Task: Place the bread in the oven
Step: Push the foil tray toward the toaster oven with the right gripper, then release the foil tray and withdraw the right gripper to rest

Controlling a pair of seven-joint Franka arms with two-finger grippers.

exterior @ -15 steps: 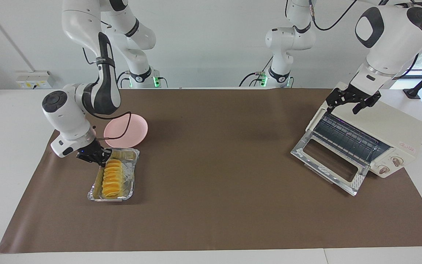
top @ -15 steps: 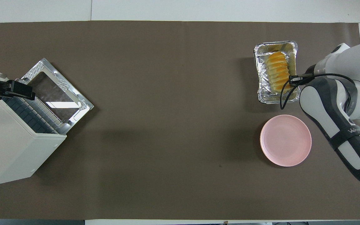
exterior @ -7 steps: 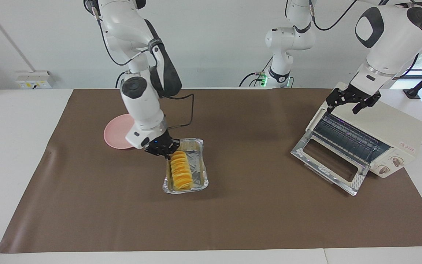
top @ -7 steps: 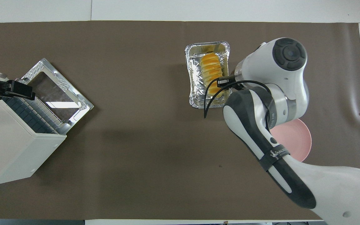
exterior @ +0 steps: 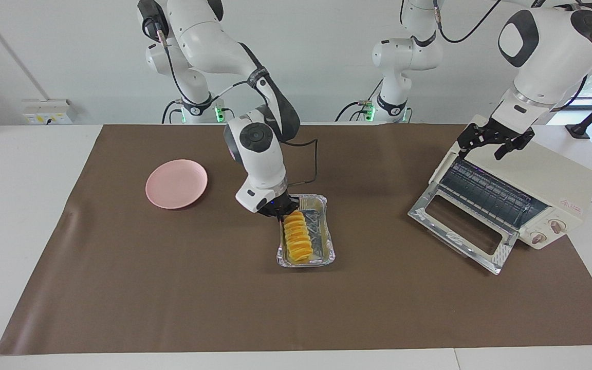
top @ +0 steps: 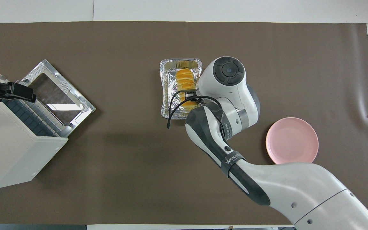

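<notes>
Facing view: right gripper (exterior: 279,213) clamps the foil tray (exterior: 323,245) holding bread (exterior: 297,237), setting it down near the table's middle; next, let go. Left gripper (exterior: 496,140) spread wide.

We find the oven (exterior: 522,192) at the left arm's end of the tabletop (exterior: 172,308), set askew, its door (exterior: 460,231) dropped open toward the middle of the table. The left gripper (exterior: 494,139) is over the oven's top edge above the door. Near the table's middle sits the foil tray (exterior: 324,241) with the bread (exterior: 297,237) lying in it. The right gripper (exterior: 279,209) is at the tray's end nearer to the robots, on the bread's end. The plate (exterior: 176,183) lies toward the right arm's end, well apart from the tray and nearer to the robots than it.
</notes>
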